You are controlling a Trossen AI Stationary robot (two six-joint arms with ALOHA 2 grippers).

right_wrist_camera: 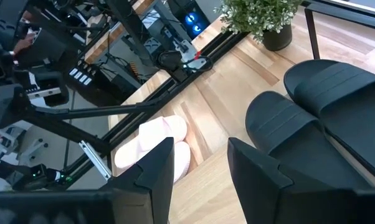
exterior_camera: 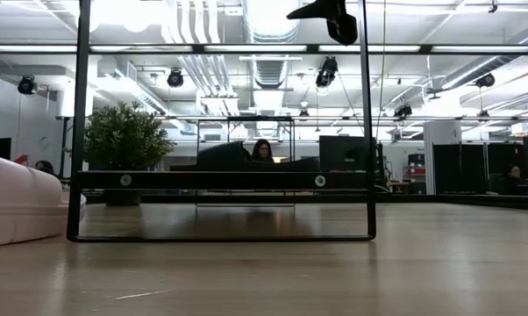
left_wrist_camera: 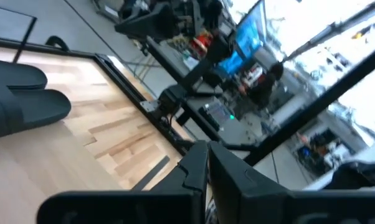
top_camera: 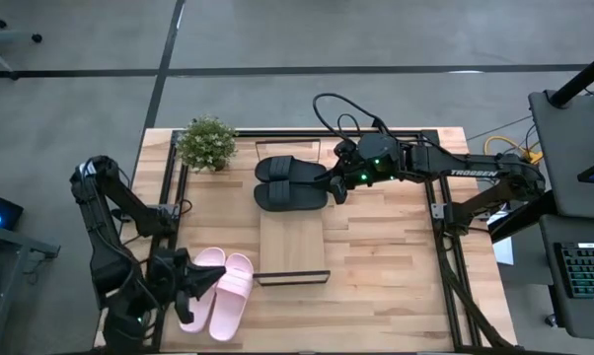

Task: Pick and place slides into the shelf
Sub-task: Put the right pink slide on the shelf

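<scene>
The black slides (top_camera: 289, 183) lie side by side across the far end of the light-wood shelf (top_camera: 292, 245), soles down; they also show in the right wrist view (right_wrist_camera: 312, 112) and the left wrist view (left_wrist_camera: 19, 93). The pink slides (top_camera: 230, 291) lie together on the table left of the shelf's near end. My right gripper (top_camera: 334, 187) is open and hovers just right of the black pair (right_wrist_camera: 200, 168). My left gripper (top_camera: 206, 282) is shut (left_wrist_camera: 207, 171) and sits over the left pink slide. My left gripper lies over the left pink slide (top_camera: 200, 296) in the high view, and its fingertips show there, but no pink shows in its wrist view. I cannot tell whether it touches the slide.
A potted plant (top_camera: 207, 143) stands at the table's far left, left of the black slides. A dark metal frame (top_camera: 440, 212) runs along the table's edges. Bare wood lies right of the shelf (top_camera: 386, 256). In the low view a person (exterior_camera: 262, 151) sits beyond the table.
</scene>
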